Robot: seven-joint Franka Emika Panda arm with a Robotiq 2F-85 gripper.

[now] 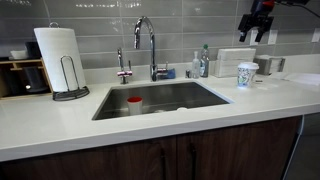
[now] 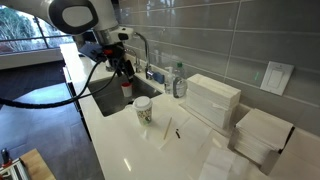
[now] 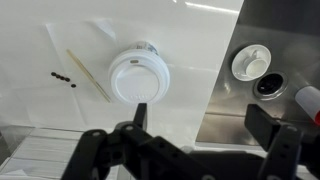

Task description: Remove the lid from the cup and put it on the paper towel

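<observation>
The cup (image 1: 246, 76) is small and white with a blue-green pattern. It stands on the white counter right of the sink, and also shows in an exterior view (image 2: 143, 113). The whitish round lid (image 3: 138, 76) sits on its rim and also shows in both exterior views (image 1: 246, 65) (image 2: 143, 101). My gripper (image 3: 200, 125) is open and empty. It hangs well above the counter (image 1: 257, 30) over the counter edge by the sink, beside the cup (image 2: 125, 80). A paper towel roll (image 1: 58, 55) stands on a holder left of the sink. A flat white sheet (image 2: 215, 160) lies on the counter beyond the cup.
The steel sink (image 1: 160, 98) holds a red-topped container (image 1: 134, 104) and a small white dish (image 3: 250, 63). The tap (image 1: 148, 45) and bottles (image 1: 201, 64) stand behind it. White boxes (image 2: 213, 100) sit near the wall. A wooden stirrer (image 3: 90, 75) and dark specks (image 3: 63, 78) lie by the cup.
</observation>
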